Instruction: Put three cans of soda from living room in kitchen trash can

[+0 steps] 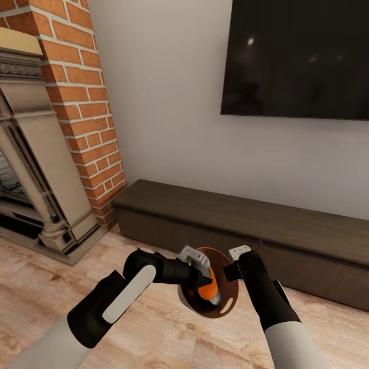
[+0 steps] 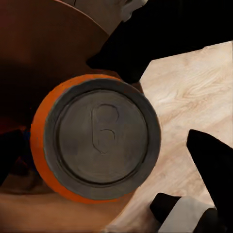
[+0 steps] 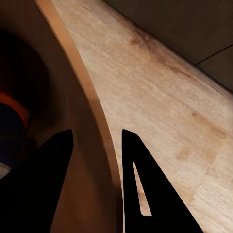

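Right gripper (image 1: 237,262) clamped on the bin (image 1: 231,297) rim.
Left gripper (image 1: 205,271) inside it over an orange can (image 2: 94,138); its grip, can't tell.

Both arms bent inward, left pincer (image 1: 202,266), right pincer (image 1: 237,256)

The left gripper (image 1: 201,267) covers part of the bin's rim (image 1: 231,301) and part of the orange can (image 1: 208,290), so its jaw state cannot be read. In the right wrist view the orange can (image 3: 8,133) is cut by the edge. The TV (image 1: 302,56) and fireplace (image 1: 36,154) are cropped too.
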`<state>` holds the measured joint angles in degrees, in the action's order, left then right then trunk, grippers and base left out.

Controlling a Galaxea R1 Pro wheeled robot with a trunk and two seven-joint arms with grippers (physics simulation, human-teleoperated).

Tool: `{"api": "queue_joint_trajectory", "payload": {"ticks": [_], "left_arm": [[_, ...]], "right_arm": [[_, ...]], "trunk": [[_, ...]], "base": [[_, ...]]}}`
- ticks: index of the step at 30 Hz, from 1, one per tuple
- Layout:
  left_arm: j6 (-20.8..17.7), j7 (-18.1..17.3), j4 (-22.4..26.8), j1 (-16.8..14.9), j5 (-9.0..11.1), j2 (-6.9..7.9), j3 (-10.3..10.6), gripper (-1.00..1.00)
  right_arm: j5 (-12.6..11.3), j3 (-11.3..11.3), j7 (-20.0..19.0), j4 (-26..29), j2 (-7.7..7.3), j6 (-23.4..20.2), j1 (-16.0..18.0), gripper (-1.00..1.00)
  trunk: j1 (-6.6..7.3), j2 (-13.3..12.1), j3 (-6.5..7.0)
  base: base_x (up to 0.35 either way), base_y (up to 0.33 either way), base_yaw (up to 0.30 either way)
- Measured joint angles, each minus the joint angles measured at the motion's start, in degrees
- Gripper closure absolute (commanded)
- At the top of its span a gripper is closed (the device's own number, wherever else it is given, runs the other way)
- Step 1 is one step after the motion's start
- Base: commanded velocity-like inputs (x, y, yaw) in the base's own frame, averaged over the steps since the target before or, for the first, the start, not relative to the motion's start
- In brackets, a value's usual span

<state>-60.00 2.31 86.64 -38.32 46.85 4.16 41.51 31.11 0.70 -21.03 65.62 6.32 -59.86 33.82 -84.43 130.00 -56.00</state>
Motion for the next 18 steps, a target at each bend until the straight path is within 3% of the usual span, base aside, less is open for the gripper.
{"api": "queue_joint_trajectory", "payload": {"ticks": [18], "left_arm": [[0.0,1.97,-0.32,0.0,-0.02,-0.51,0.66,-1.0]], "right_arm": [[0.02,0.0,0.01,0.02,0.0,0.0,0.0,1.0]], "trunk": [[0.0,0.0,0.0]], "base": [[0.0,0.0,0.0]]}}
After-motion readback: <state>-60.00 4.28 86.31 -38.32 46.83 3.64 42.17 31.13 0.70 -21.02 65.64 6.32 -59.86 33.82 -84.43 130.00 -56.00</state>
